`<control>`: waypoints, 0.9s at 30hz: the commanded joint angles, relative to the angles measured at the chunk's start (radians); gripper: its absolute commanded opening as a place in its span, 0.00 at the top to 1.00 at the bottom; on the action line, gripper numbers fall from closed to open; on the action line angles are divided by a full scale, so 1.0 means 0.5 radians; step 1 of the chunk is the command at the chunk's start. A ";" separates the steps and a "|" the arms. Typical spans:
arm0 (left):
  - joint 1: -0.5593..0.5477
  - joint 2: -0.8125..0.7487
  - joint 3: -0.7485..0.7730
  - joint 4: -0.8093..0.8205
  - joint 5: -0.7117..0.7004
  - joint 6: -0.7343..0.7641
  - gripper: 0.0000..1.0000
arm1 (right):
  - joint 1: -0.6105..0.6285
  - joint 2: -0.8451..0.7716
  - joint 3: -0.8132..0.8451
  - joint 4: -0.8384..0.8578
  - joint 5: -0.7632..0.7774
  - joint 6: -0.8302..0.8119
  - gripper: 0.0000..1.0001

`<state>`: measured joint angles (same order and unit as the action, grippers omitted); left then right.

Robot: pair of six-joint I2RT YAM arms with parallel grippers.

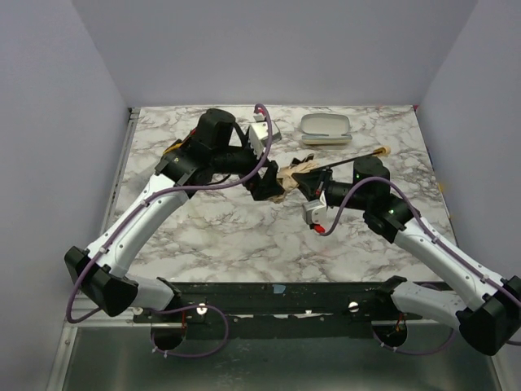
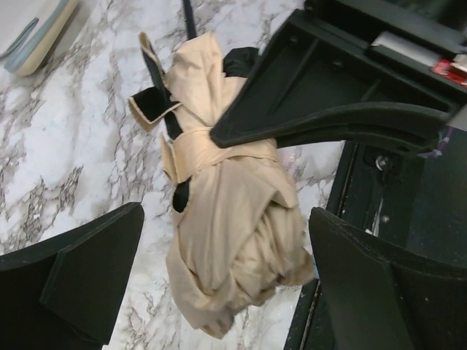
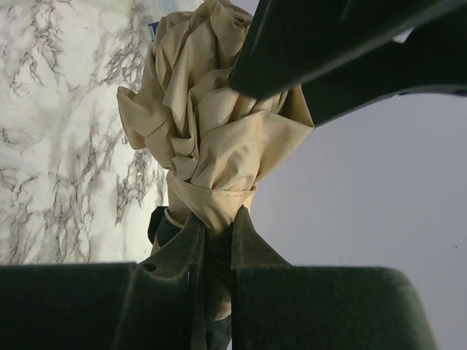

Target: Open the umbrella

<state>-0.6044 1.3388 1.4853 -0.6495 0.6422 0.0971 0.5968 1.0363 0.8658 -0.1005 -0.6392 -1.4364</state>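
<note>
The umbrella (image 1: 295,171) is held folded in the air above the middle of the marble table, a beige bundle wrapped by its strap (image 2: 219,149). Its thin black shaft runs back right to a small beige knob (image 1: 384,150). My right gripper (image 3: 217,219) is shut on the umbrella at the strap band, pinching the fabric. My left gripper (image 2: 226,240) stands wide open, one finger (image 2: 80,270) on each side of the bundle's bunched end, with a gap between them and the fabric. In the top view, the left gripper (image 1: 264,186) and right gripper (image 1: 304,186) meet at the bundle.
A white oval case (image 1: 326,128) sits at the back of the table, also showing as the white case (image 2: 33,36) in the left wrist view. A tan-yellow object (image 1: 173,148) peeks out behind the left arm. The dark front rail (image 1: 277,293) borders the near edge.
</note>
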 commanded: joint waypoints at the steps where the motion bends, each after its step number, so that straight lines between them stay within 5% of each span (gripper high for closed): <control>1: -0.018 0.068 -0.016 -0.015 -0.263 -0.008 0.01 | 0.041 -0.007 0.088 0.109 0.012 -0.100 0.99; 3: -0.029 0.078 -0.045 -0.006 -0.307 0.014 0.06 | 0.047 -0.014 0.076 0.095 0.028 -0.108 0.99; 6: -0.041 0.122 -0.024 -0.080 -0.304 0.077 0.29 | 0.055 -0.026 0.055 0.099 0.043 -0.131 0.99; 9: -0.052 0.155 0.002 -0.121 -0.296 0.116 0.33 | 0.062 -0.016 0.065 0.092 0.063 -0.140 1.00; 13: -0.060 0.193 0.018 -0.146 -0.239 0.149 0.53 | 0.064 -0.009 0.044 0.147 0.088 -0.171 1.00; 16: -0.062 0.237 0.060 -0.200 -0.187 0.156 0.88 | 0.064 -0.017 0.028 0.238 0.099 -0.102 0.98; 17: -0.062 0.241 0.067 -0.197 -0.187 0.149 1.00 | 0.065 -0.017 0.033 0.247 0.111 -0.048 0.93; 22: -0.030 0.111 -0.052 0.056 -0.297 0.061 1.00 | 0.064 -0.024 0.047 0.215 0.272 0.243 0.48; 27: 0.062 -0.002 -0.136 0.354 -0.346 0.052 1.00 | 0.063 -0.018 0.126 0.011 0.497 0.821 0.21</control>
<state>-0.6140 1.4059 1.4460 -0.6334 0.5144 0.1230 0.6220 1.0451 0.8654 -0.0849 -0.4908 -1.2785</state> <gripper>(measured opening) 0.167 0.721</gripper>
